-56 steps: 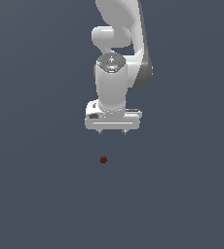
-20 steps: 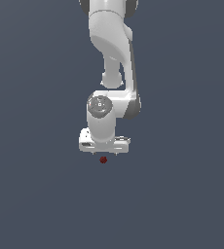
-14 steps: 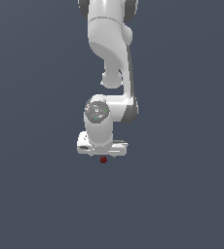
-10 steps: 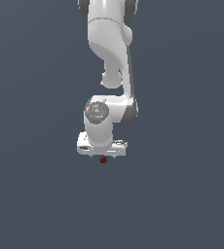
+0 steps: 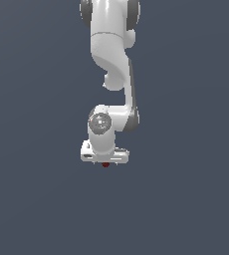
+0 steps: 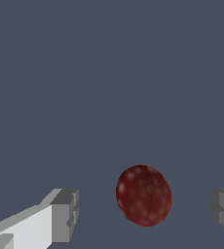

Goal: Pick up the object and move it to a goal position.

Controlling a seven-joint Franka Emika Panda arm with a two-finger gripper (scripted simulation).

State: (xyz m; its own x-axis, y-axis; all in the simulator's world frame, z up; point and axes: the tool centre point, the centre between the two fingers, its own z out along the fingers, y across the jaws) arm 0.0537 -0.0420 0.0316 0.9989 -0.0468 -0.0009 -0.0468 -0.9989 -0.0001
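Note:
The object [image 6: 143, 195] is a small dark red roundish blob lying on the flat grey surface. In the wrist view it sits between my two fingertips [image 6: 65, 215], with a gap on each side, about equally wide. My gripper [image 6: 145, 211] is open and touches nothing. In the exterior view the white hand has come down over the object [image 5: 105, 164], which peeks out just under its lower edge. The gripper [image 5: 105, 162] fingers themselves are hidden there behind the hand.
The white arm [image 5: 111, 60] rises from the hand toward the top of the exterior view. A plain dark grey surface [image 5: 186, 199] stretches all around.
The hand has dropped from well above the object to right down over it. Over the last second it sank only slightly more.

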